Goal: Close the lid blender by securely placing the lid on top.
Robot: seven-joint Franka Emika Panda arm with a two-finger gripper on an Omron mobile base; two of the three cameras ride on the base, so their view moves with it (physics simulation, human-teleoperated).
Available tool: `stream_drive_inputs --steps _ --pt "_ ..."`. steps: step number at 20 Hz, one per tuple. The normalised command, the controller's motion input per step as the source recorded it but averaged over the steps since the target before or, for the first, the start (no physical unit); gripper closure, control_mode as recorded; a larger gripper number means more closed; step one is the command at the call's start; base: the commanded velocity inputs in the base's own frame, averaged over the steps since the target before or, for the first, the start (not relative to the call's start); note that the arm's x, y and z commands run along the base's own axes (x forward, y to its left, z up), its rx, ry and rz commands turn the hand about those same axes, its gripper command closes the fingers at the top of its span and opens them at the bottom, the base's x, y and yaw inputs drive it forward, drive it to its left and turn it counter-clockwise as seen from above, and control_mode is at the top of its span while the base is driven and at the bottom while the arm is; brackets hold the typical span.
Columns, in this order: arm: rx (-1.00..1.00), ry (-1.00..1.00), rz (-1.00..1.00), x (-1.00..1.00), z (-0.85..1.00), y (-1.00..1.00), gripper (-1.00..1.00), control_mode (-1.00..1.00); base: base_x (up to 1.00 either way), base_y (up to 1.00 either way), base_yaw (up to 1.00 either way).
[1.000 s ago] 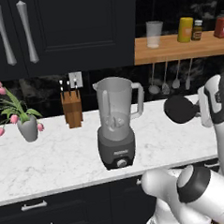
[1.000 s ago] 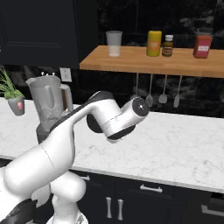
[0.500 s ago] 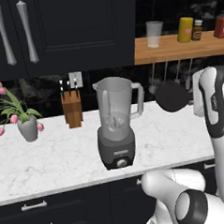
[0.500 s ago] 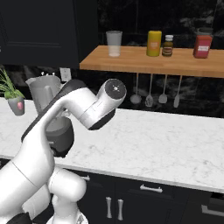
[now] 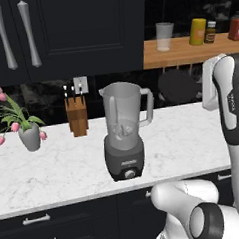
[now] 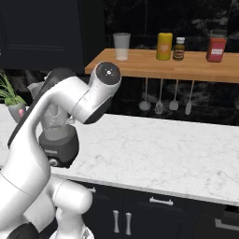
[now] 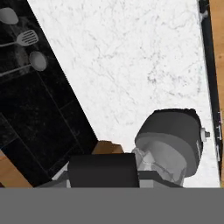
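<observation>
The lid (image 5: 178,85), a flat round black disc, is carried in the air to the right of the blender (image 5: 124,136) and above the worktop (image 5: 182,137); whether the fingers grip it cannot be told. It is judged light, rigid and smooth, best held by its rim. The blender's translucent grey jar stands open on its dark base. The shelf (image 5: 187,47) lies beyond.

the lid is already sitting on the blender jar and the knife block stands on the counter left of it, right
Not quite. In the left base view the blender has an open jar mouth; the lid is up in the air to the jar's right, at the arm's end. The knife block does stand on the counter to its left.
</observation>
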Motion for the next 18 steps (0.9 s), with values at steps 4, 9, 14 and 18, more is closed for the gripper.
stream_drive_inputs --steps 4,9,14,18 --pt "0.01 0.0 0.03 0.04 0.49 0.72 1.0 -1.0 0.0 0.0 0.0" --pt "0.0 0.0 0.07 0.1 0.38 0.8 1.0 -1.0 0.0 0.0 0.0" --pt "0.0 0.03 0.06 0.44 0.07 0.7 1.0 -1.0 0.0 0.0 0.0" --pt "-0.03 0.23 0.0 0.54 0.0 0.26 1.0 -1.0 0.0 0.0 0.0"
